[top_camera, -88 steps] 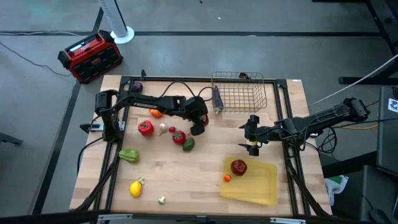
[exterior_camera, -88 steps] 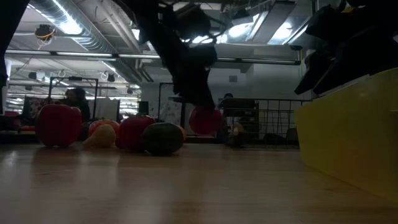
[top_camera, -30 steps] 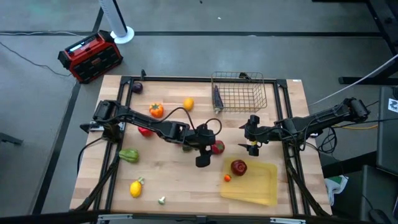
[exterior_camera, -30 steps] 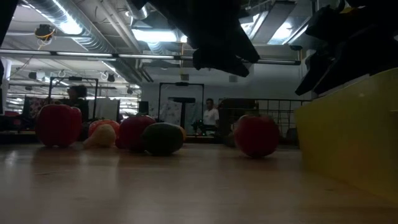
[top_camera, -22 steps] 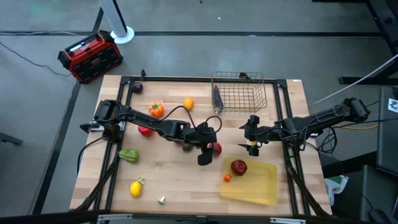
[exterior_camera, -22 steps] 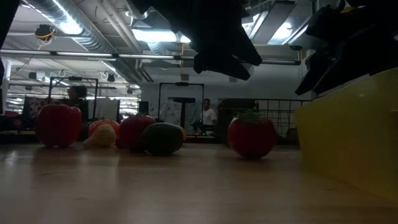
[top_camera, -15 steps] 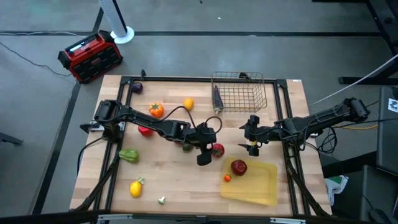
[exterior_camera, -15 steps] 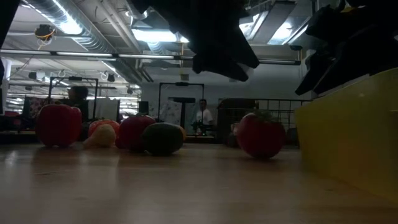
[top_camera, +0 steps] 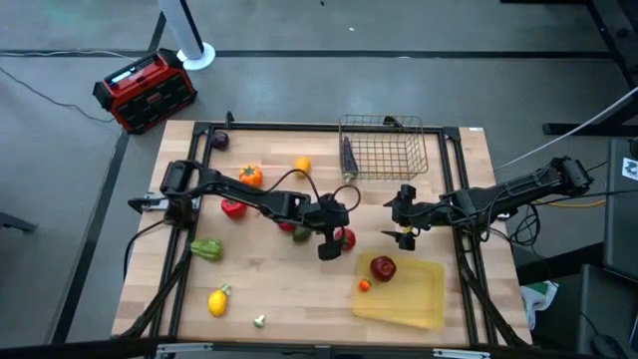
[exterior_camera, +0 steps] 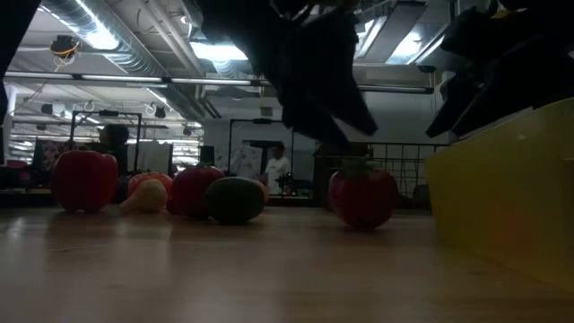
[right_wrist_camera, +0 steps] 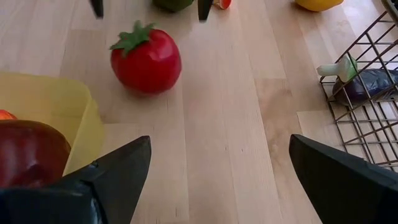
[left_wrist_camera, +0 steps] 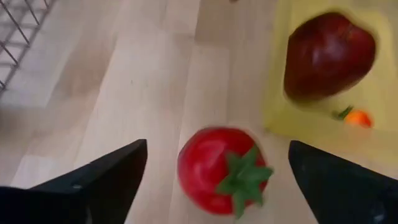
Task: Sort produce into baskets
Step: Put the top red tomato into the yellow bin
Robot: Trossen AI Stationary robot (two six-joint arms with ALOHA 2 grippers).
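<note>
A red tomato [left_wrist_camera: 219, 171] with a green stalk lies on the wooden table just left of the yellow tray [top_camera: 414, 297]. My left gripper [left_wrist_camera: 217, 144] hangs low over it, open, one finger on either side and neither touching; the high view shows this gripper [top_camera: 333, 245] beside the tomato [top_camera: 346, 237]. The tray holds a dark red apple [top_camera: 383, 267] and a tiny orange piece [top_camera: 365, 285]. The wire basket [top_camera: 397, 160] at the far edge holds an eggplant [top_camera: 348, 155]. My right gripper [top_camera: 404, 231] waits open, right of the tomato.
On the table's left half lie an orange [top_camera: 302, 166], an orange-red pepper [top_camera: 250, 177], a red pepper [top_camera: 233, 207], a green pepper [top_camera: 206, 248], a lemon [top_camera: 218, 300] and a small mushroom [top_camera: 259, 320]. A red-and-black box [top_camera: 145, 90] stands on the floor beyond the far left corner.
My left gripper has carried the tomato across and let go of it. The tomato, lying on the table, has rocked a little from side to side and stays near the tray.
</note>
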